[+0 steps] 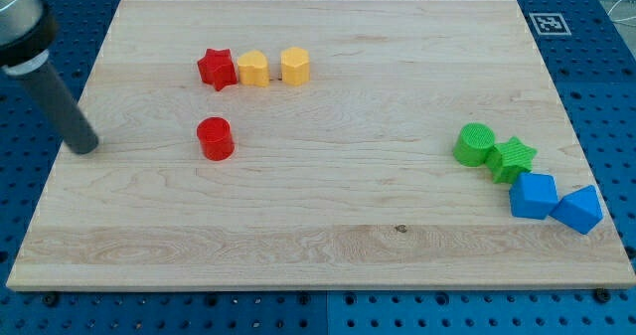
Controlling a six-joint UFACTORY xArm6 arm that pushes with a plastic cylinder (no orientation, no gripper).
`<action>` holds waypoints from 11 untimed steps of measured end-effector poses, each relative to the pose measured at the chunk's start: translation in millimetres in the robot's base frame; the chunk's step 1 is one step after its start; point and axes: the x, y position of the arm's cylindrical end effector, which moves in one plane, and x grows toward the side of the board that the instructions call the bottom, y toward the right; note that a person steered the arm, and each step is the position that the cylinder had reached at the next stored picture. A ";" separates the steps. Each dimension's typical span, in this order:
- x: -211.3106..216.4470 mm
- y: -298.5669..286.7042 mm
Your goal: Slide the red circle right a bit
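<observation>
Now my tip [87, 146], no pincer there, well left of red circle [215, 138].

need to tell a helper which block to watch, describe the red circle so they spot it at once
On the wooden board, look at the view's left half, below the row of three blocks near the top. The red circle stands alone there, right of my tip. Unlike the red star above, it is a plain round cylinder.

A robotics lab: a wooden board [318, 236] sat on a blue perforated bench [596, 96], a printed marker tag [549, 22] alongside.
</observation>
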 end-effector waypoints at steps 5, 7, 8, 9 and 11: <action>6.1 115.0; 6.1 129.6; 7.8 131.1; 9.3 134.2; 12.0 135.4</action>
